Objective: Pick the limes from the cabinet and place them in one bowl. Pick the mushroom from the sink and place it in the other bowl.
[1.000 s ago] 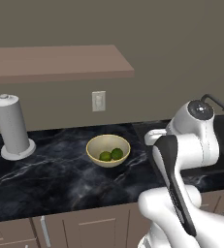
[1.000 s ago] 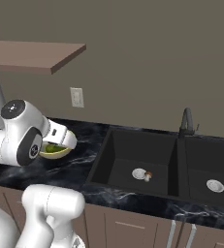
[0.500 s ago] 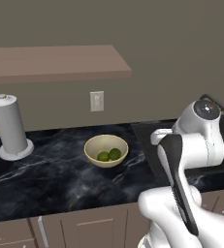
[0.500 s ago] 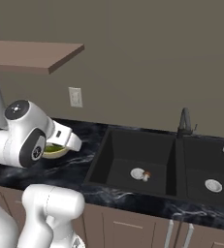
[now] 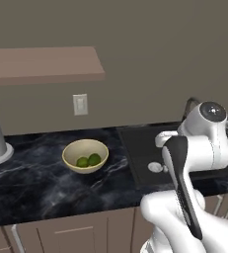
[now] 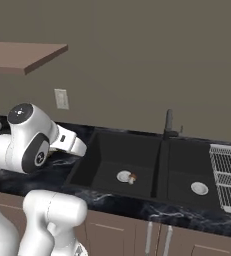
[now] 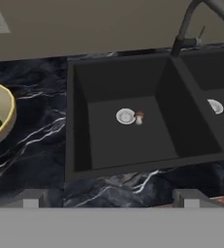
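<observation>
Down in the left basin of the black sink (image 7: 133, 126) sits the mushroom (image 7: 139, 117), touching or just beside the round silver drain (image 7: 125, 116), brown cap up on its pale stem. Over the last second the whole picture has slid sideways in both base views, so the base has driven right along the counter (image 5: 46, 178): the pale yellow bowl (image 5: 85, 155), which stood in the middle of the left base view, now lies further left, and the sink takes the centre of the right base view. Both limes (image 5: 89, 160) rest side by side in that bowl, so I judge the lime half of the task finished and the robot to be lining up on the mushroom.

From the hand view the gripper (image 7: 111, 201) hangs above the near edge of the sink, well apart from the mushroom, its jaws spread wide and holding nothing. The wooden cabinet shelf (image 5: 41, 64) sits up on the far left wall. I see no second bowl from here. No brand, label or writing can be read anywhere; the wall outlet (image 5: 80, 104) is blank.
</observation>
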### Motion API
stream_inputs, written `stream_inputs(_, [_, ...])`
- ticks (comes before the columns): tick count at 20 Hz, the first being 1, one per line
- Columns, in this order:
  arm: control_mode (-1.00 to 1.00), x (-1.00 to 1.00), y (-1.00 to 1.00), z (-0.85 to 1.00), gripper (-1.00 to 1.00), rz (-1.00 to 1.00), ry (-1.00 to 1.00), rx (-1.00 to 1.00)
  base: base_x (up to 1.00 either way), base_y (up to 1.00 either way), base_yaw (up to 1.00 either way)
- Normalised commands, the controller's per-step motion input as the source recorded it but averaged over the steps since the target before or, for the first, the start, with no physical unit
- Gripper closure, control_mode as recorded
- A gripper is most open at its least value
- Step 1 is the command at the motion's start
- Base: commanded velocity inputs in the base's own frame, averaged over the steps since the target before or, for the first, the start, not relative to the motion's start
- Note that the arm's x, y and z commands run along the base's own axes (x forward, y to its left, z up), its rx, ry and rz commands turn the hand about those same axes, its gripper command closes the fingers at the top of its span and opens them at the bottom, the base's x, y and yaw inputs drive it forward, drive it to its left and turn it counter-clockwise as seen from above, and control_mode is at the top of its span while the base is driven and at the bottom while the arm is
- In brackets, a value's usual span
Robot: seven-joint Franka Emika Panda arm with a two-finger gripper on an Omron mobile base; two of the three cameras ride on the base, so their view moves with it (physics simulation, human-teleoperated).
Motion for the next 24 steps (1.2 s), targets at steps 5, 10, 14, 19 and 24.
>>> stream_inputs(5, [1.0, 0.0, 0.0, 0.0, -1.0, 0.0, 0.0, 0.0, 0.0, -0.45, 0.0])
stream_inputs(10, [1.0, 0.0, 0.0, 0.0, -1.0, 0.0, 0.0, 0.0, 0.01, -0.47, 0.0])
stream_inputs(14, [1.0, 0.0, 0.0, 0.0, -1.0, 0.0, 0.0, 0.0, 0.03, -0.45, 0.0])
stream_inputs(19, [1.0, 0.0, 0.0, 0.0, -1.0, 0.0, 0.0, 0.0, 0.07, -0.2, 0.0])
stream_inputs(24, [-1.0, 0.09, 0.0, -0.02, -1.0, 0.0, 0.0, 0.0, 0.0, 0.0, 0.0])
